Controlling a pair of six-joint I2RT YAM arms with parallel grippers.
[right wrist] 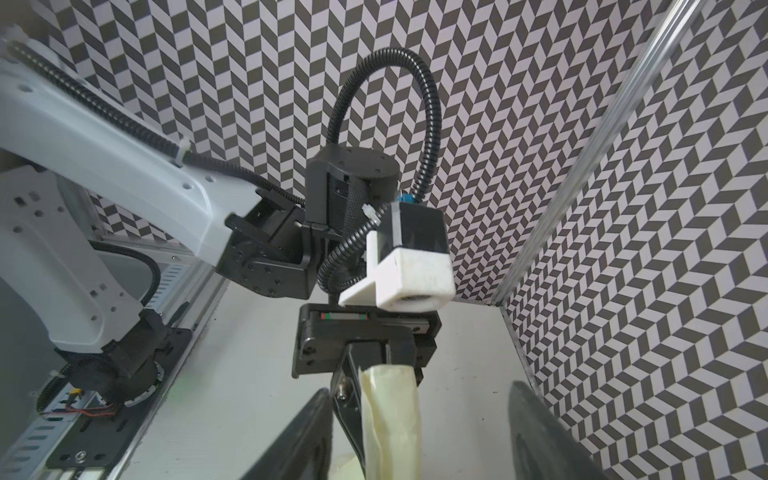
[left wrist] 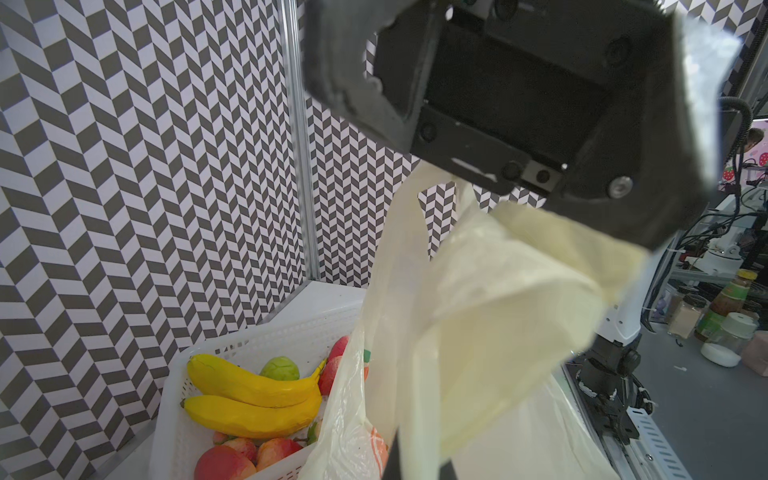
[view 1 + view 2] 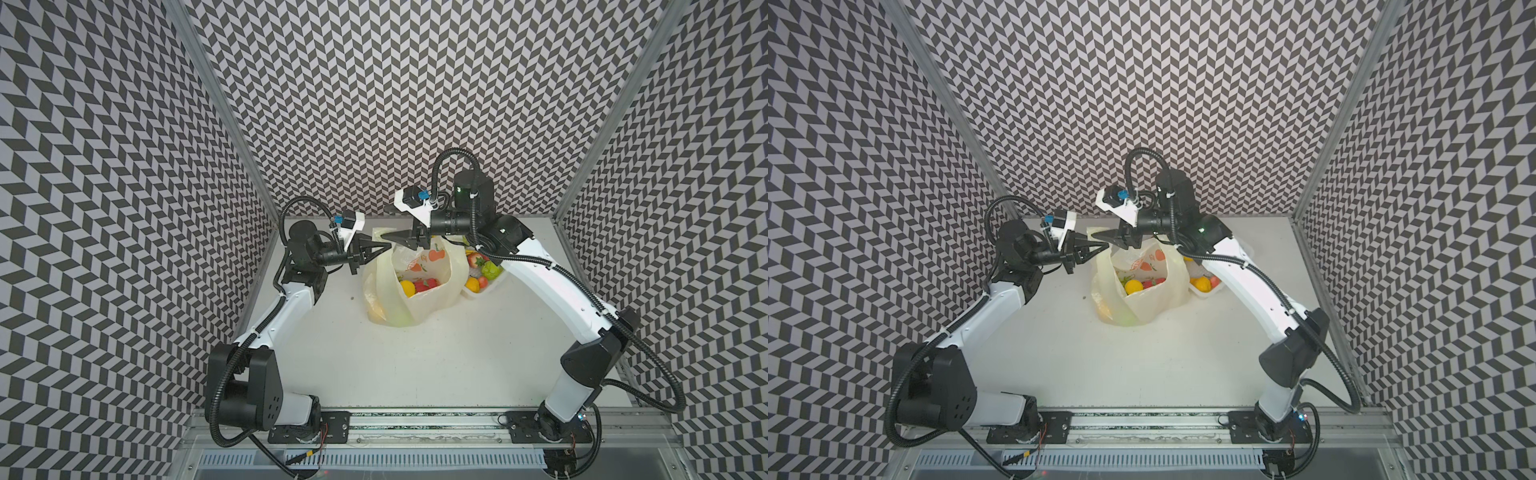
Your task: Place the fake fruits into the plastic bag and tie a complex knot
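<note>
The pale-yellow plastic bag (image 3: 419, 299) (image 3: 1142, 303) stands open mid-table with some fake fruits inside: a yellow one (image 3: 407, 286) and red ones (image 3: 426, 284). More fake fruits fill the basket: bananas (image 2: 253, 399), a green pear (image 2: 280, 368) and red fruit (image 2: 224, 461). My left gripper (image 3: 386, 247) (image 2: 419, 461) is shut on a bag handle (image 1: 390, 415) and holds it up. My right gripper (image 3: 386, 224) (image 1: 419, 390) is open, with a finger (image 1: 299, 436) on either side of that handle, not touching it. No knot is in view.
A white perforated basket (image 2: 266, 332) (image 3: 482, 291) sits to the right of the bag, under my right arm. Patterned walls close in the back and both sides. Outside the enclosure, jars (image 2: 723, 316) stand on a bench.
</note>
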